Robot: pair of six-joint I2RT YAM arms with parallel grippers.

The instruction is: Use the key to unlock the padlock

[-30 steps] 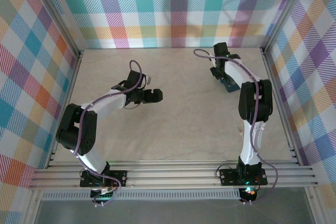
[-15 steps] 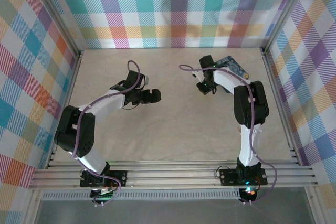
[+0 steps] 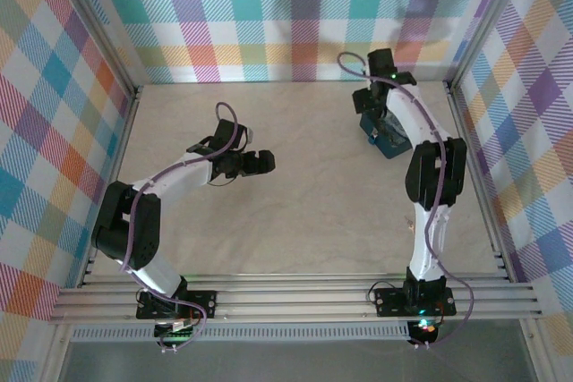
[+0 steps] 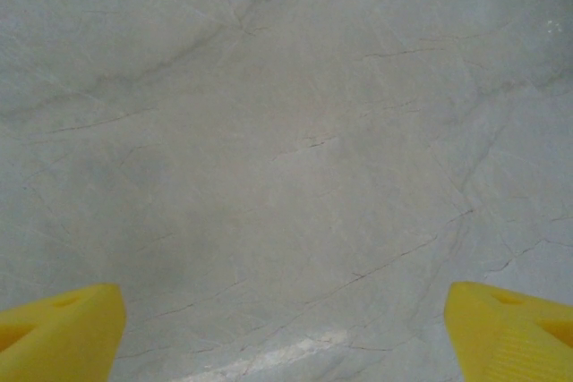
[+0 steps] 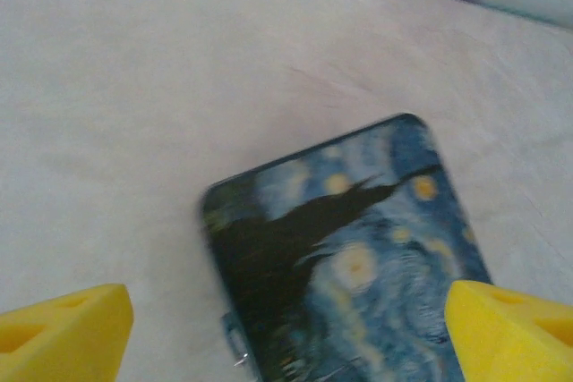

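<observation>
The key is out of view. My right gripper [image 3: 370, 121] hovers at the back right over a blue case printed with a starry-night painting [image 3: 390, 141]. In the right wrist view that case [image 5: 358, 257] lies flat on the table between and beyond my yellow fingertips [image 5: 63, 328], which stand wide apart: the right gripper [image 5: 286, 333] is open and holds nothing. My left gripper [image 3: 260, 163] is near the table's middle left, also open [image 4: 285, 333], with bare table under it.
The pale marbled tabletop [image 3: 295, 212] is ringed by checked walls and metal rails [image 3: 474, 176]. The case sits close to the right rail. The padlock sticks out of the case's near edge [image 5: 236, 360].
The right arm swung left and then back to the back right, above the blue case. The case showed nearer the back wall half a second ago. The left arm hardly moved.
</observation>
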